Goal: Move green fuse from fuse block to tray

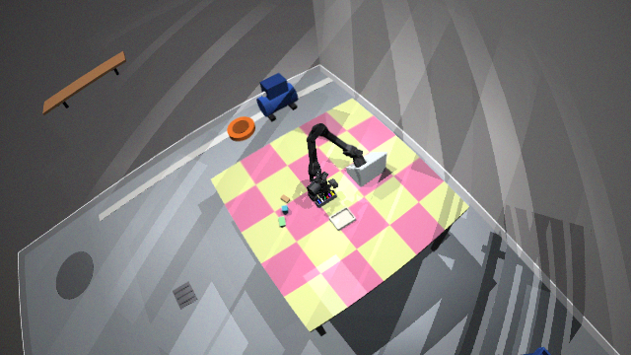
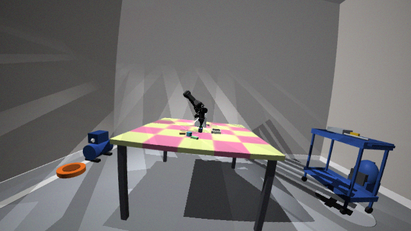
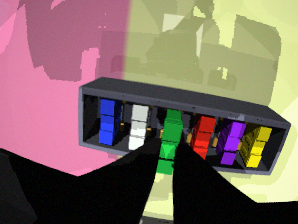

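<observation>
Pink-and-yellow checkered surface [image 1: 345, 247] [image 2: 196, 145] carrying a black robot arm [image 1: 313, 150] [image 2: 194, 101]. Near the arm's hand [image 1: 322, 193] [image 2: 200, 126] [image 3: 168, 148], a pale tray [image 1: 342, 219] [image 2: 216, 131]. Dark fuse block [image 1: 326, 201] [image 3: 175, 93] with blue, white, red, purple and yellow fuses. The hand grips the green fuse [image 3: 171, 131], which appears over the block, between white and red.

Tray [image 1: 342, 219] [image 2: 216, 132] contents too sm. to tell

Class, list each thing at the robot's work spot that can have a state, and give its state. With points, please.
Pincer [image 1: 323, 191] [image 2: 200, 127] [image 3: 168, 148]: closed on green fuse
Green fuse [image 3: 172, 131]: gripped, raised above its neighbours; fully clear, cannot tell
Blue [image 3: 107, 122], white [image 3: 138, 127], red [image 3: 203, 137], purple [image 3: 231, 142], yellow [image 3: 258, 146] fuses: in the block
Fuse block [image 1: 326, 202] [image 2: 200, 130] [image 3: 175, 99]: on table
Tray [image 1: 340, 229] [image 2: 216, 132]: no fuse inside
</observation>
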You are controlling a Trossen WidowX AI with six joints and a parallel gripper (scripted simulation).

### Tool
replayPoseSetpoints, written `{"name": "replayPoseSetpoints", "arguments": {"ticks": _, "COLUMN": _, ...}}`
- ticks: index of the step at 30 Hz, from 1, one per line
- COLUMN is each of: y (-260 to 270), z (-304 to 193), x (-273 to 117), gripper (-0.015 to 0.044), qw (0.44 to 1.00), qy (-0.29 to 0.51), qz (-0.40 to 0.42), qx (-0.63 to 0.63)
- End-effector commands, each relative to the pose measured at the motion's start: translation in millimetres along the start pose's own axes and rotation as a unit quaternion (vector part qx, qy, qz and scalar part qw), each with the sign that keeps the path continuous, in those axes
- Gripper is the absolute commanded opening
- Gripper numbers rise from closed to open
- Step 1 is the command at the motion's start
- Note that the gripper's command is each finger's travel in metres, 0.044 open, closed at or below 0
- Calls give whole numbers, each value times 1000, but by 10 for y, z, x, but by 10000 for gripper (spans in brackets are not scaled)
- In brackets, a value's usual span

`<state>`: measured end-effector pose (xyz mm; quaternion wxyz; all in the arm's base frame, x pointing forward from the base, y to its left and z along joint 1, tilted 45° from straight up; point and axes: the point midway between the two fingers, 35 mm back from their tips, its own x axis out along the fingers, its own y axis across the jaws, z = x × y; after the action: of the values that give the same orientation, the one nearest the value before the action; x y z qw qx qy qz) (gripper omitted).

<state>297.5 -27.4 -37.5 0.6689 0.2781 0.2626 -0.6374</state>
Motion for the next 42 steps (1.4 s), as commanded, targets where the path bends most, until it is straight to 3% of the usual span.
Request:
{"name": "replayPoseSetpoints", "arguments": {"ticks": 1, "y": -2, "z": -6, "x": -19, "gripper": 0, "qw": 1000, "qy": 2, "qz": -1, "qx": 3}}
{"name": "replayPoseSetpoints", "arguments": {"ticks": 42, "y": -4, "z": -2, "x": -327, "gripper": 0, "qw": 1000, "qy": 2, "qz": -1, "qx": 2}}
